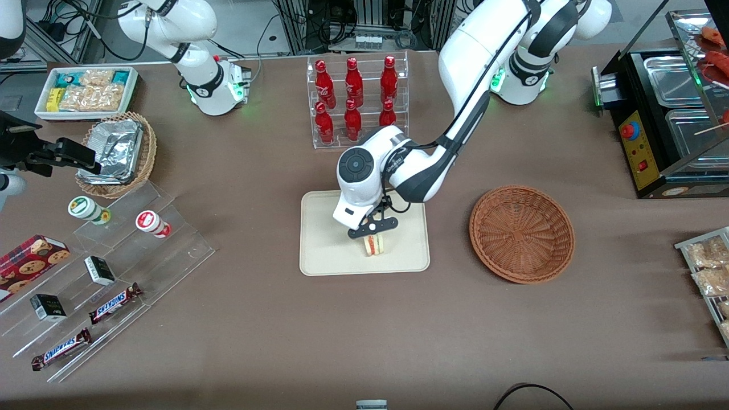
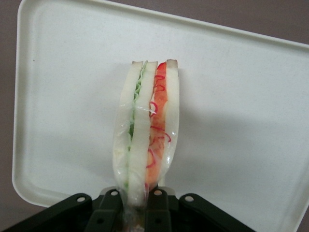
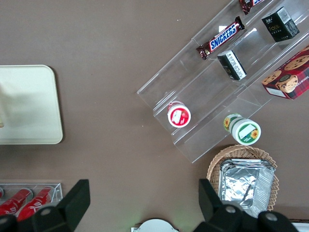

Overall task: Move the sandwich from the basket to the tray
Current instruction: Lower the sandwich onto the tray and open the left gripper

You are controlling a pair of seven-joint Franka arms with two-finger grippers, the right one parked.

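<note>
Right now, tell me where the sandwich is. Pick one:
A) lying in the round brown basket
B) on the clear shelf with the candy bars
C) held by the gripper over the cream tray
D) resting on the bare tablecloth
C: the gripper is shut on the sandwich above the tray, and the basket holds nothing.
</note>
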